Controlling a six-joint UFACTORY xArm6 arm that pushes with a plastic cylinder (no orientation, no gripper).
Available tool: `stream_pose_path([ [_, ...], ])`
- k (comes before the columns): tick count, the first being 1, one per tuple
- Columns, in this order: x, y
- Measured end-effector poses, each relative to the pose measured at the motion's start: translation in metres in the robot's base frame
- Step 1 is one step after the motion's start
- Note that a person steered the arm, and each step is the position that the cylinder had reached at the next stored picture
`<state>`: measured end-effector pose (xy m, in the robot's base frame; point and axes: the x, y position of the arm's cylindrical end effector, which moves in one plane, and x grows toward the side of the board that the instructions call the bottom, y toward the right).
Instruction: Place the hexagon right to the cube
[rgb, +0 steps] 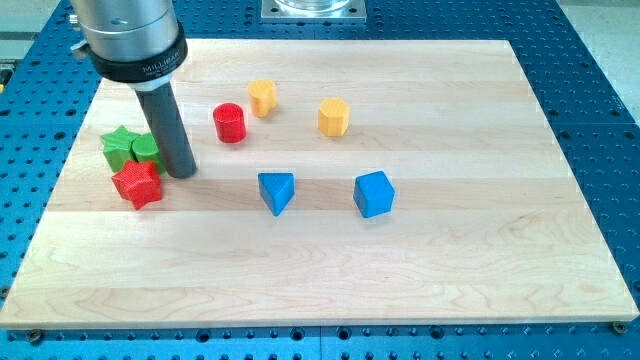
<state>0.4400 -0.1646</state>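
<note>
Eight small coloured blocks on the wooden board. Far left: green star block, green cylinder, probably touching it, red star block below. My tip sits just right of those, no gripper fitted. Then red cylinder, small yellow block, blue triangular block, yellow hexagon, blue cube; hexagon up-left of cube.

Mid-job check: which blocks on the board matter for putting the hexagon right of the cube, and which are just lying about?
In the job:
yellow hexagon
blue cube
my tip, far off at the view's left

Lying about:
yellow cylinder
red cylinder
blue triangular block
green star
green cylinder
red star
</note>
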Motion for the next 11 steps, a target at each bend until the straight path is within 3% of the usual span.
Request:
stream_pose_path([
  [1,0.000,-0.011],
  [2,-0.002,0.026],
  [5,-0.074,0.155],
  [7,-0.087,0.241],
  [9,-0.072,0.312],
  [10,-0.088,0.334],
  [11,-0.025,0.347],
])
